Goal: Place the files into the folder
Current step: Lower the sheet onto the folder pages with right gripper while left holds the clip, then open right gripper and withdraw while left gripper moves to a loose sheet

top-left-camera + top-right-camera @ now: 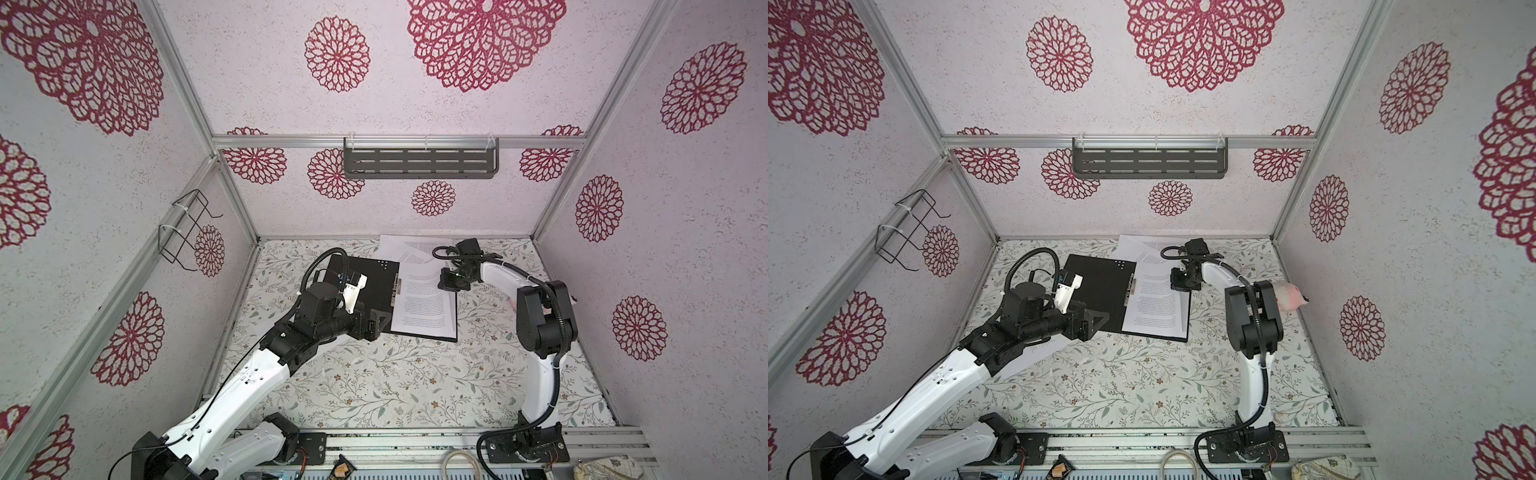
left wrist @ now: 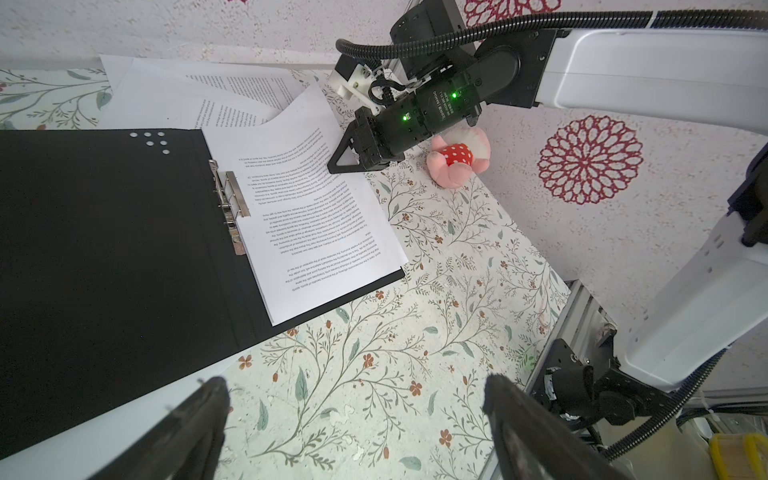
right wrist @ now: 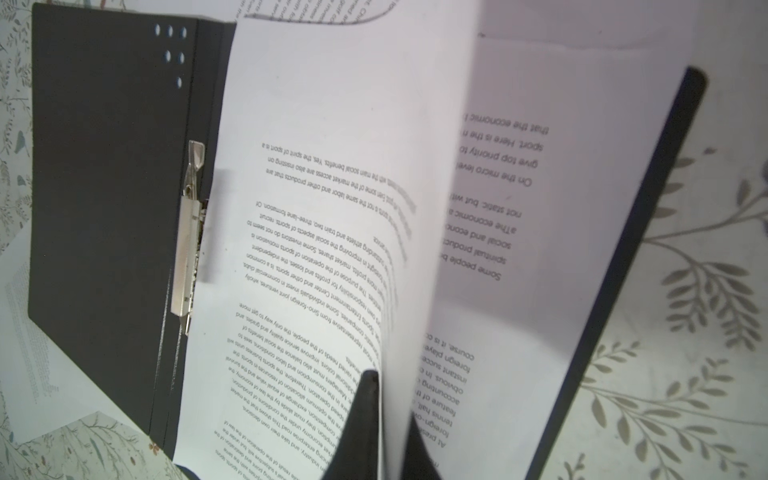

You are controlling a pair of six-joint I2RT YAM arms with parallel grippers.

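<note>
While the right jaws pinch the edge of the lifted sheet (image 3: 332, 187) over the open folder (image 1: 376, 291), I'd ease its inner edge toward the spine clip (image 2: 232, 195) and square it on the page beneath (image 3: 519, 208) before letting go. Left jaws hang wide open and empty beside the folder; more files (image 1: 399, 247) lie past the right jaws.

Both top views stare steeply down from high up, sharing my whole worktop (image 1: 374, 374). My left wrist camera looks across the folder (image 2: 104, 249) toward my right arm (image 2: 644, 54); my right wrist camera sits close over the same folder's files (image 3: 316, 199).
</note>
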